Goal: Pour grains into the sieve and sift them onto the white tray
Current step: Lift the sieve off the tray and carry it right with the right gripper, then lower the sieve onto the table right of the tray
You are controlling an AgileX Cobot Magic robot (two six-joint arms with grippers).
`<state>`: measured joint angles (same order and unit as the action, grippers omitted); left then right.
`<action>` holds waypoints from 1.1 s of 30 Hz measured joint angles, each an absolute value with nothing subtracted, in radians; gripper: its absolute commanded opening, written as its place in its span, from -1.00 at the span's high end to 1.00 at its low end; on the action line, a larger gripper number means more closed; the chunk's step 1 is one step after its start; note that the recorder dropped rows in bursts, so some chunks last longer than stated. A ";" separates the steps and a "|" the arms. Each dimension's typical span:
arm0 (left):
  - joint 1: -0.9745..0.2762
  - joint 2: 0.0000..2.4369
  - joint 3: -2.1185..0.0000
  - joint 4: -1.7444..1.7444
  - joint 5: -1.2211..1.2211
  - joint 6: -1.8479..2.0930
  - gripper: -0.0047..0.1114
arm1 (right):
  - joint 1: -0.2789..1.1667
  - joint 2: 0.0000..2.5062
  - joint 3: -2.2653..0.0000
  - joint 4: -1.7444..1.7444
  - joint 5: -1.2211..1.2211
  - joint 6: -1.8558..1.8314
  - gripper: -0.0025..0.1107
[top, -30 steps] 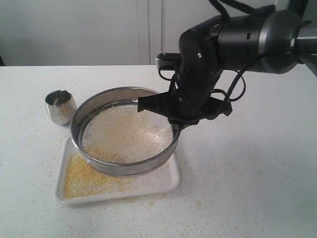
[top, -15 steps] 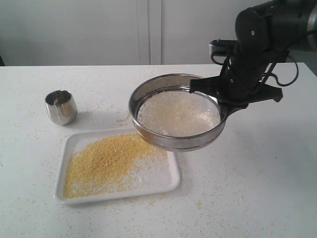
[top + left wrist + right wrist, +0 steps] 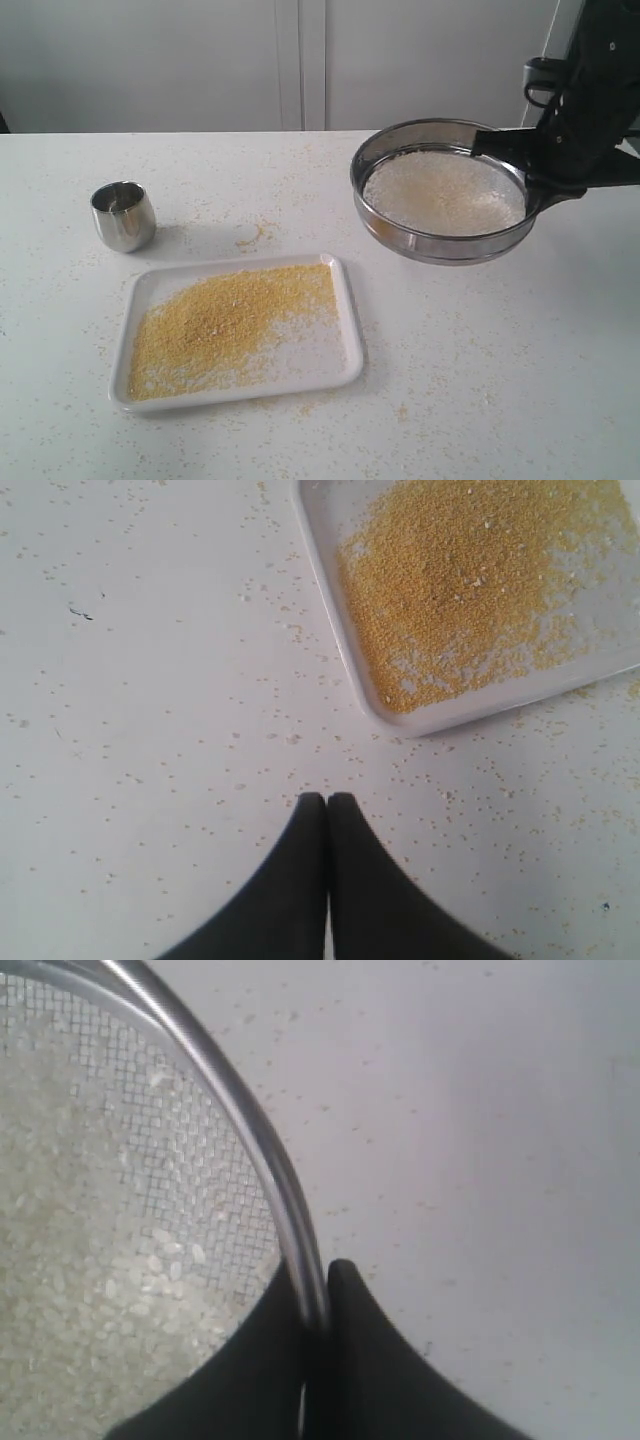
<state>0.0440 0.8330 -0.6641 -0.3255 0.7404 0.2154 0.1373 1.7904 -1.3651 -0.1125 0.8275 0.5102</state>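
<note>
The right pincer [image 3: 316,1285] clamped the sieve [image 3: 440,247] by its rim, rice [image 3: 443,192] just inside its tips (left pincer [image 3: 327,802] clenched, empty). So one-sided a hold could let the sieve tip, spilling rice

1. My left gripper [image 3: 327,805] hung over the table [image 3: 150,680], its two dark fingers [image 3: 290,880] pressed together with nothing between them.
2. One rounded corner of the white tray [image 3: 400,720] lay near my fingertips but apart from them.
3. Yellow grains [image 3: 460,590] covered much of the tray's floor, thinning toward the rim, with a few whitish ones mixed in.
4. Stray grains were scattered across the bare white tabletop around the tray.
</note>
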 measured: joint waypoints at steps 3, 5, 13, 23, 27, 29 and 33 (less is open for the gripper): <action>0.044 0.833 -0.664 -0.326 0.740 0.215 0.92 | 0.110 1.800 -1.365 -0.112 0.816 0.490 0.96; 0.044 0.833 -0.664 -0.326 0.740 0.215 0.92 | 0.100 1.818 -1.365 -0.113 0.810 0.477 0.96; 0.044 0.833 -0.664 -0.326 0.740 0.215 0.92 | 0.094 1.896 -1.365 -0.103 0.728 0.394 0.96; 0.044 0.833 -0.664 -0.326 0.740 0.215 0.92 | 0.094 1.949 -1.365 -0.112 0.652 0.394 0.96; 0.044 0.833 -0.664 -0.326 0.740 0.215 0.92 | 0.094 1.950 -1.365 -0.111 0.637 0.435 0.96; 0.044 0.833 -0.664 -0.326 0.740 0.215 0.92 | 0.091 1.952 -1.365 -0.111 0.637 0.446 0.96; 0.044 0.833 -0.664 -0.326 0.740 0.215 0.92 | 0.081 1.966 -1.365 -0.108 0.637 0.460 0.96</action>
<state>0.0440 0.8330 -0.6641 -0.3255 0.7404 0.2154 0.0810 1.9662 -1.3651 -0.1081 0.6372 0.4601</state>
